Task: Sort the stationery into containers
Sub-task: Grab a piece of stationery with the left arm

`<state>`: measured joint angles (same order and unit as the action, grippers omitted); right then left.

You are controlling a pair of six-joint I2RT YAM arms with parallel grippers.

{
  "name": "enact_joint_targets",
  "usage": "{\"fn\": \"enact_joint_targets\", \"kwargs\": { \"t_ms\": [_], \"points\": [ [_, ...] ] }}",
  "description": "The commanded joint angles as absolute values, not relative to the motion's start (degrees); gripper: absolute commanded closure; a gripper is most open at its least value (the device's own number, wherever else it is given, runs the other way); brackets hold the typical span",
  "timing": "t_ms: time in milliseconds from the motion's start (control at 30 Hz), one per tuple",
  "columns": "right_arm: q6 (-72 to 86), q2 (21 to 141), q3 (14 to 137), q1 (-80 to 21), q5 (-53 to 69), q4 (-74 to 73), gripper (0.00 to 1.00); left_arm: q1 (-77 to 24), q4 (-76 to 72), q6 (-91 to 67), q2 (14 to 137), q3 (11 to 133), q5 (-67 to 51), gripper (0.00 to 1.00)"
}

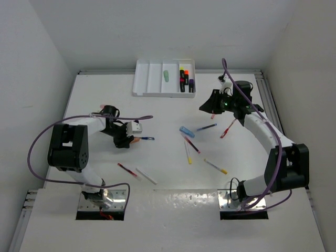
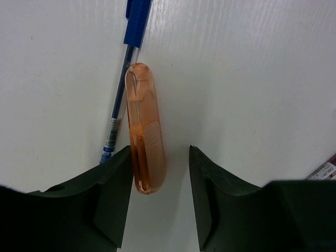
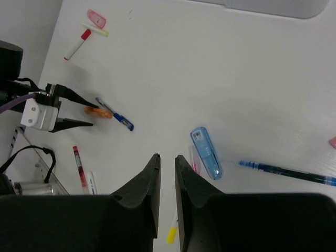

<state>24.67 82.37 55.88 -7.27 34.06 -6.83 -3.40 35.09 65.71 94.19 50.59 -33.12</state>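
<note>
A stubby translucent orange highlighter [image 2: 144, 126] lies on the table beside a blue pen [image 2: 126, 68]. My left gripper [image 2: 160, 152] is open around its near end. The highlighter rests against the left finger, and a wide gap separates it from the right finger. From above, this gripper [image 1: 131, 140] sits left of centre. My right gripper [image 3: 167, 157] hangs high over the table with only a narrow slit between its jaws and nothing in it. From above, it [image 1: 206, 107] is below and right of the white divided tray [image 1: 152, 79], which holds a green item [image 1: 166, 76] and several highlighters [image 1: 186, 80].
A blue highlighter [image 1: 187, 131], a blue pen [image 1: 207, 126], a red pen [image 1: 228, 128] and two yellow-tipped pens [image 1: 188, 153] [image 1: 216, 166] lie mid-table. Near the front left lie a red pen [image 1: 127, 169] and a white one [image 1: 146, 176]. Purple cables loop off both arms.
</note>
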Motion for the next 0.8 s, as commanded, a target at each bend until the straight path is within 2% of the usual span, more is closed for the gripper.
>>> {"fn": "enact_joint_targets", "kwargs": {
  "t_ms": [0,133,233,267,367,433,500,600,767],
  "points": [
    [25.22,82.35,58.89,-7.56,35.51,-6.24,0.84,-3.86,35.69,67.94,94.48,51.77,-32.35,0.49],
    [25.31,82.70,59.50,-7.91,35.51,-6.68,0.84,-4.31,34.20,68.03,93.87,50.63,-30.33,0.51],
    [25.14,82.79,59.76,-8.44,35.51,-6.68,0.85,-4.83,32.79,66.98,93.34,50.01,-29.79,0.58],
    [25.05,82.97,59.77,-9.05,35.68,-6.85,0.86,-4.83,32.44,66.54,93.08,49.84,-29.62,0.64],
    [23.47,82.97,60.73,-10.37,36.56,-7.99,0.86,-4.83,33.04,66.35,91.77,50.18,-30.84,0.74],
    [20.85,83.14,62.22,-11.95,39.54,-10.19,0.83,-4.75,35.59,66.71,90.27,51.50,-33.30,0.81],
    [18.73,83.32,64.06,-14.14,42.17,-13.43,0.75,-4.66,39.26,67.23,87.20,53.68,-36.98,0.85],
    [16.61,83.14,65.30,-17.13,44.30,-15.82,0.63,-4.83,45.25,67.59,83.42,56.87,-43.14,0.87],
    [26.00,83.23,64.78,-21.52,48.60,-13.63,0.58,-7.89,47.73,62.68,75.17,62.22,-49.22,0.87]
  ]
}}
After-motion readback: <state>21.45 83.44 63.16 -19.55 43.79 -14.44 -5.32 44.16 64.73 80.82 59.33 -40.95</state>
